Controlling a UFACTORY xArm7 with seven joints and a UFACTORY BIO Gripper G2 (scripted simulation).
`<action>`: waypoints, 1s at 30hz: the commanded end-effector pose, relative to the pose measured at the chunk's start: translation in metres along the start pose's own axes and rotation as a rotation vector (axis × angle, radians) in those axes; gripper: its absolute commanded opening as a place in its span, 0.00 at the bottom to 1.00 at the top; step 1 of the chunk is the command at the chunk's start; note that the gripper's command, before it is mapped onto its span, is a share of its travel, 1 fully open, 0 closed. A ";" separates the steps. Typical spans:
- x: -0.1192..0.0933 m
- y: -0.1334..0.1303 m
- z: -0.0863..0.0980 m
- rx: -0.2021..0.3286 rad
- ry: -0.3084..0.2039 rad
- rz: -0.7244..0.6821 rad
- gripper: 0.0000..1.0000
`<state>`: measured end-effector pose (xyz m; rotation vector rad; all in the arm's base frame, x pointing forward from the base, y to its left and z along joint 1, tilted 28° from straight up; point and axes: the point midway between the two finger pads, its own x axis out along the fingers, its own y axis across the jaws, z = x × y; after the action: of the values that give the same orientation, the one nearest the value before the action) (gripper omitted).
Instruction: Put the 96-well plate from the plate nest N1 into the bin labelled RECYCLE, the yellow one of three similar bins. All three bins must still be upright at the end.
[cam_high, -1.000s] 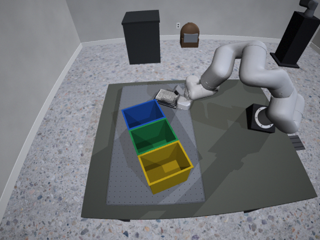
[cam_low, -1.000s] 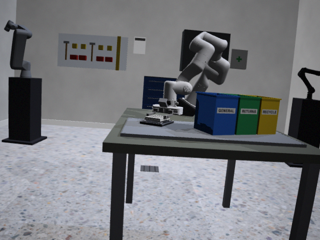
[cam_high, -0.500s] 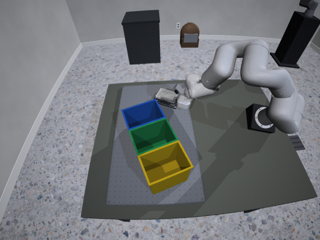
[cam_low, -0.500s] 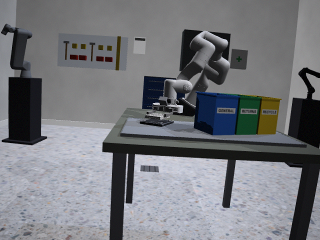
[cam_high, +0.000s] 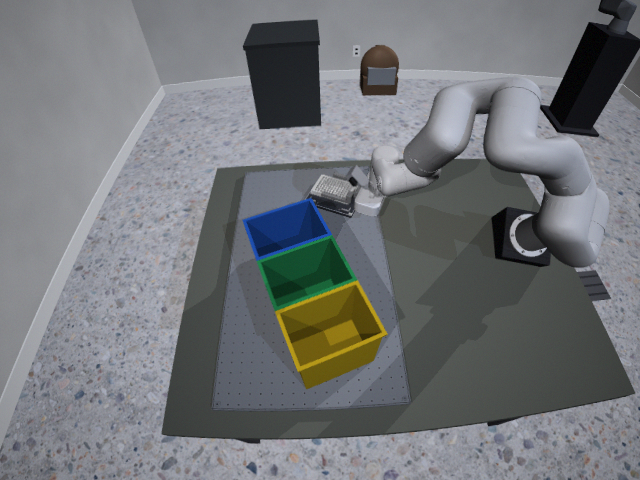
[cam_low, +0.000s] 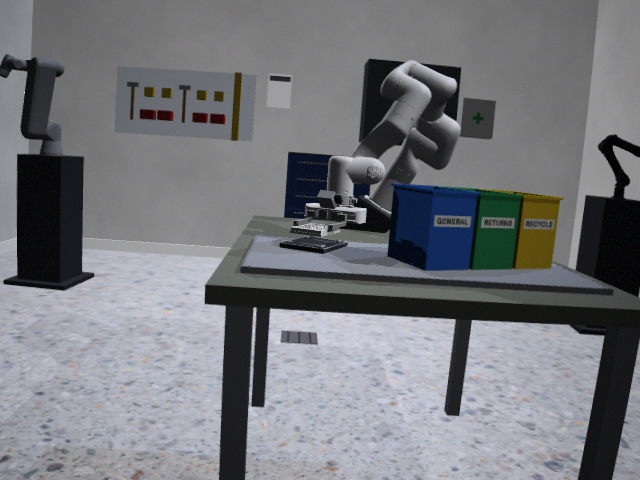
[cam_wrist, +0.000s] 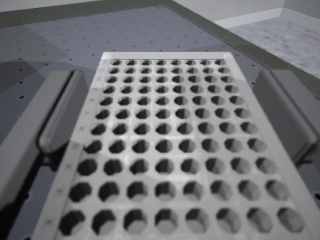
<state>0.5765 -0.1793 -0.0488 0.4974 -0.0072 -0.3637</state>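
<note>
The pincer (cam_high: 336, 190) (cam_low: 316, 224) (cam_wrist: 175, 112) is clamped on the 96-well plate (cam_high: 331, 187) (cam_low: 310, 228) (cam_wrist: 162, 130), a finger along each long side, wells facing up. The plate hangs roughly level just above the plate nest (cam_high: 336, 208) (cam_low: 313, 245), apart from it. Behind the pincer, the wrist drops steeply from the forearm; the arm (cam_high: 449, 124) (cam_low: 395, 118) arches high, bent sharply at the elbow, back to its black base (cam_high: 504, 248). Near the nest begins a row of upright bins: blue GENERAL (cam_high: 294, 246) (cam_low: 449, 242), green RETURNS (cam_high: 313, 295) (cam_low: 496, 248), then yellow RECYCLE (cam_high: 341, 361) (cam_low: 535, 248), farthest away. They stand on a perforated board (cam_high: 242, 372) (cam_low: 361, 266) (cam_wrist: 140, 25) upon the desk (cam_high: 465, 361) (cam_low: 413, 304) (cam_wrist: 30, 17).

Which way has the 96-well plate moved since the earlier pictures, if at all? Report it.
Yes, upward: the 96-well plate was down at the black plate nest; now a gap shows between them in the exterior view.
</note>
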 end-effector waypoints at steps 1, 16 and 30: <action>0.001 -0.001 0.010 -0.002 -0.005 0.000 0.00; 0.001 -0.001 0.032 -0.002 -0.005 0.000 0.00; 0.001 -0.001 0.052 -0.002 -0.005 0.000 0.00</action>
<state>0.5723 -0.1994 -0.0105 0.4976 -0.0069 -0.3636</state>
